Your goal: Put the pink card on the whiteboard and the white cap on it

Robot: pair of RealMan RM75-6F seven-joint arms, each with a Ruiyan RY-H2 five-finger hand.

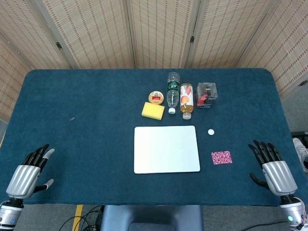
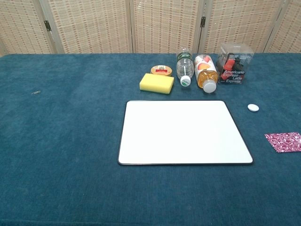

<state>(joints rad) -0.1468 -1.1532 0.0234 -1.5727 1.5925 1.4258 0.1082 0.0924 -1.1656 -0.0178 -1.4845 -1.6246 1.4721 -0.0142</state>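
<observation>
My right hand (image 1: 273, 166) hovered above the near right corner of the table (image 1: 86, 96), fingers apart, holding nothing. My left hand (image 1: 30, 169) hovered above the near left corner, likewise spread and empty. Neither showed in the chest view. Out from the right hand, toward the table's middle, the pink card (image 1: 222, 157) lay flat on the blue cloth, apart from the whiteboard (image 1: 166, 149) and off its right edge, near its front right corner. The white cap (image 1: 211, 131) sat farther back, on the cloth, just off the board's back right corner, touching nothing. The whiteboard lay flat at the centre of the table, its surface bare. Behind the board ran a row of things toward the far edge: a yellow sponge (image 1: 153, 110) at the left, a small round tin (image 1: 156, 97) right behind it, a clear water bottle (image 1: 173, 91) lying with its cap end toward me, an orange juice bottle (image 1: 186, 100) lying beside it the same way, and a clear boxed coffee pack (image 1: 206, 95) at the right end. A small silvery thing (image 1: 72, 118) lay alone on the left half of the table; too small to identify.
</observation>
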